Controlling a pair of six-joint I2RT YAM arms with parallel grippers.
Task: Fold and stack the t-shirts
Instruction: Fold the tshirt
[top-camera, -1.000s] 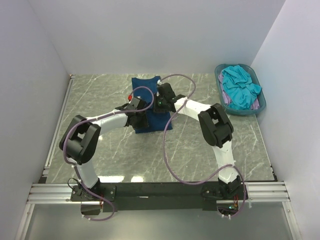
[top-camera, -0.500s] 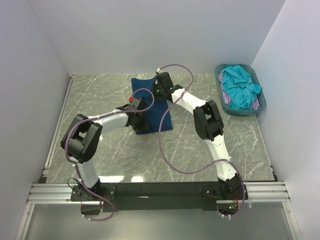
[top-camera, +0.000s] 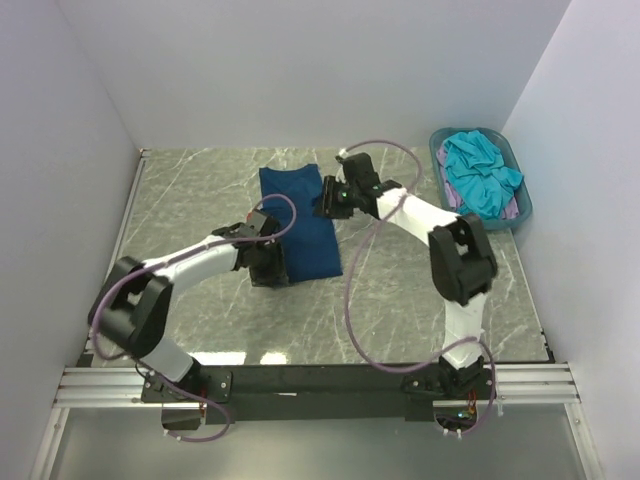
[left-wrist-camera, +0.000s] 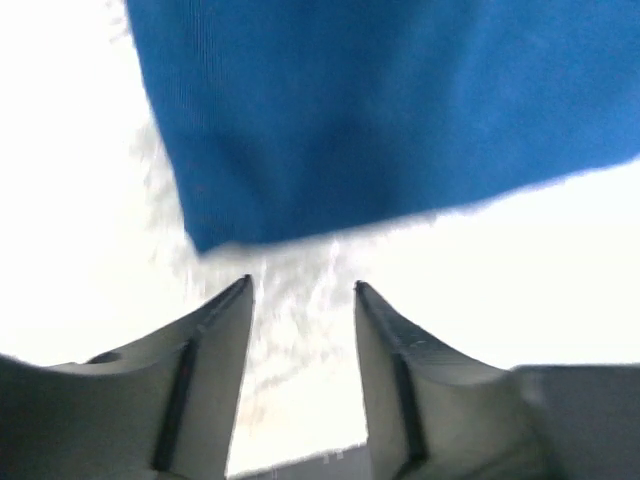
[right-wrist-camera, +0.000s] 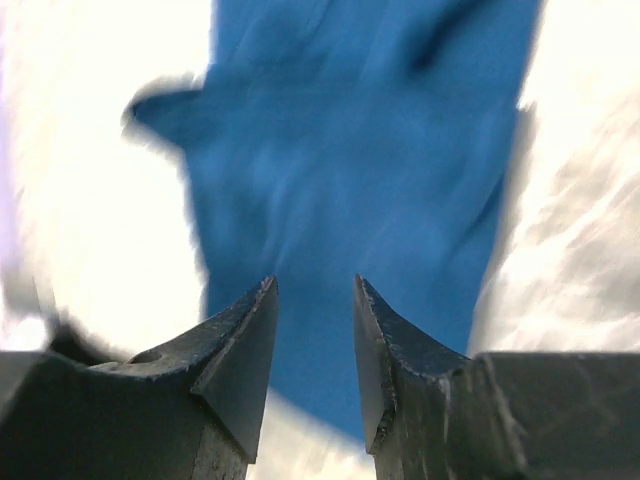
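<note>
Navy t-shirt (top-camera: 300, 225), folded into a long narrow rectangle, lies flat near the middle of the table (top-camera: 200, 190), its long axis running from the near side toward the back wall. The left gripper (left-wrist-camera: 302, 283) sits low at the shirt's near left corner. Its jaws are spread with only bare tabletop between them, and the cloth edge lies just ahead of the tips. The right gripper (right-wrist-camera: 313, 280) hangs over the far right part of the shirt, jaws likewise parted and pinching nothing. This placement at diagonally opposite ends suggests a fold just laid down, or the arms lining up for the next crosswise fold; which of the two cannot be told. The turquoise t-shirt (top-camera: 480, 175) is bunched in the teal basket (top-camera: 434, 150) at the far right corner, on top of the lilac t-shirt (top-camera: 513, 210), so both are judged not yet folded. The table is grey-green marble-patterned with pale veins. Plain white walls (top-camera: 300, 70) enclose it on three sides, and a metal rail (top-camera: 320, 385) along the near edge carries both arm bases.
</note>
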